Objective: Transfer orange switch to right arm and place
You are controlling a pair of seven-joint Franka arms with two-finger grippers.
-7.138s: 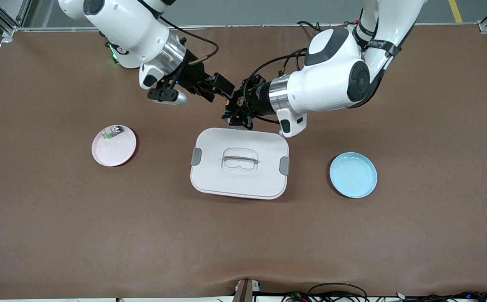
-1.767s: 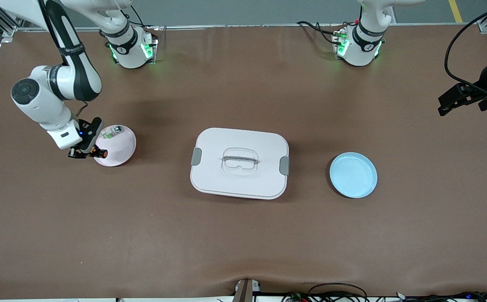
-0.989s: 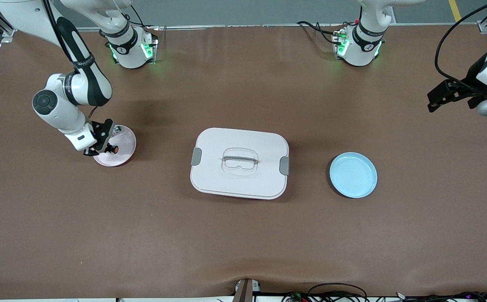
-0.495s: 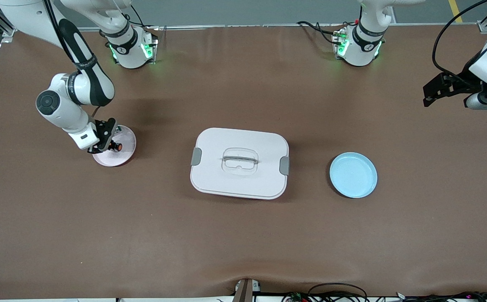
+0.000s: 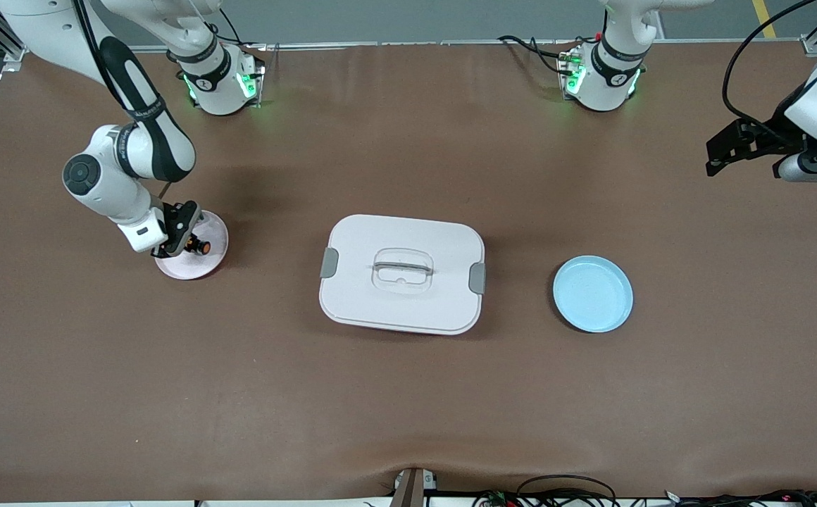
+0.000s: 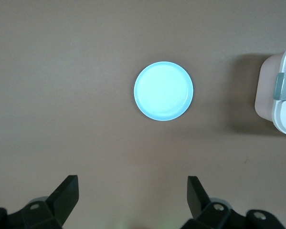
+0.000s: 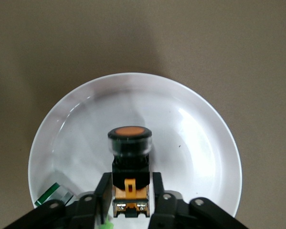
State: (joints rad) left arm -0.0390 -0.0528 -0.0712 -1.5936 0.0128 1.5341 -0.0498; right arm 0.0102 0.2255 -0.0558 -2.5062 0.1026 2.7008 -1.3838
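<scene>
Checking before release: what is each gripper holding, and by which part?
Right gripper pinches the orange switch by its black body, over the pink plate. Left gripper holds nothing.

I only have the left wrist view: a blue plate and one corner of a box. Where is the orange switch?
Observer: The orange switch is at the right gripper, over the pink plate toward the right arm's end of the table.
Operator: Anything else on that plate?
Observer: A small clear-and-green part lies near its rim.
Operator: Where does my left gripper sit overall?
Observer: The left gripper waits in the air at the left arm's end of the table, well off the blue plate.
</scene>
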